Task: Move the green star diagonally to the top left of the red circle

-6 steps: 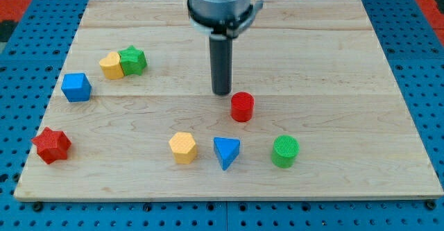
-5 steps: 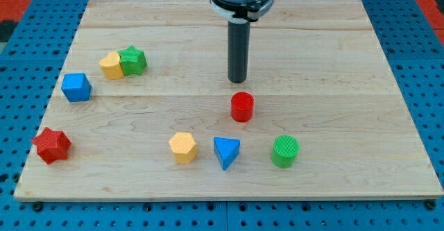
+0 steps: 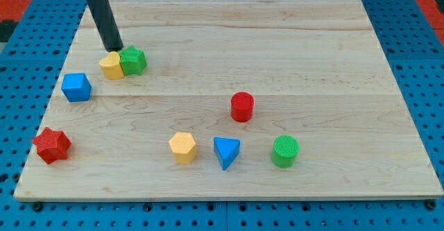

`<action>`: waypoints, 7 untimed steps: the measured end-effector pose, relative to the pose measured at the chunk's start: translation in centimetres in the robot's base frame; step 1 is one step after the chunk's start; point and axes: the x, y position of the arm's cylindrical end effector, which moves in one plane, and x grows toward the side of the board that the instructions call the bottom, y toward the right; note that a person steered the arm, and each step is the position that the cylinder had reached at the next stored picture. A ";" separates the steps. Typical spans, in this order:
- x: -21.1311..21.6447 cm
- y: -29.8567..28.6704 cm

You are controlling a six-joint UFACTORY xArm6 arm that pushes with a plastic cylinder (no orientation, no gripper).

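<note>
Green star (image 3: 133,60) sits at the far left of our wooden board (image 3: 312,44), touching a yellow block (image 3: 111,66); the red circle (image 3: 242,107) lies well apart to the right. My tip (image 3: 112,49), a bare rod holding nothing, stands just behind them. We read no writing.

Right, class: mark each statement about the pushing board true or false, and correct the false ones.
1. My tip is just above the yellow block and green star. True.
2. The green star touches the yellow block beside it. True.
3. The red circle sits at the view's far left. False: it is right of centre.
4. The red star is near the view's top right. False: bottom left.
5. The blue cube lies left of the green star. True.
</note>
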 end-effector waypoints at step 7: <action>7.4 9.0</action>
